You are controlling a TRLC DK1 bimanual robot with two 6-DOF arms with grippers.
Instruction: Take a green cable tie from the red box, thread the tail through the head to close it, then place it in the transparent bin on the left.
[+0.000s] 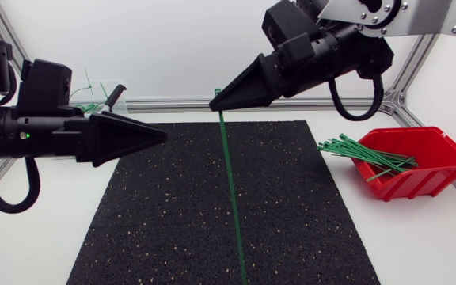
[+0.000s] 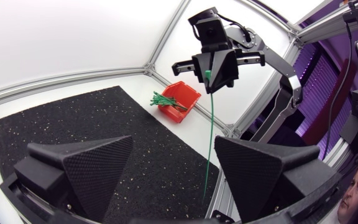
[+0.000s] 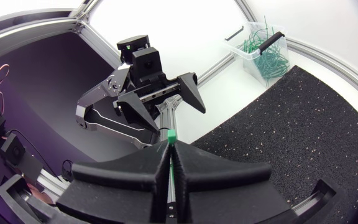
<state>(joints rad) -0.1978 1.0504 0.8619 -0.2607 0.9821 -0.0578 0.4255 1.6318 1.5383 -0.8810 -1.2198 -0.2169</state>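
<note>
Head view: right hand [image 1: 216,101] grips cable tie [image 1: 229,182] over black mat [image 1: 157,206]; left hand [image 1: 163,134] released.

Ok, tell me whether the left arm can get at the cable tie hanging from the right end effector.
Probably yes. The green cable tie hangs down from the shut right end effector, and the open left end effector points toward it across the black mat with nothing between.
</note>
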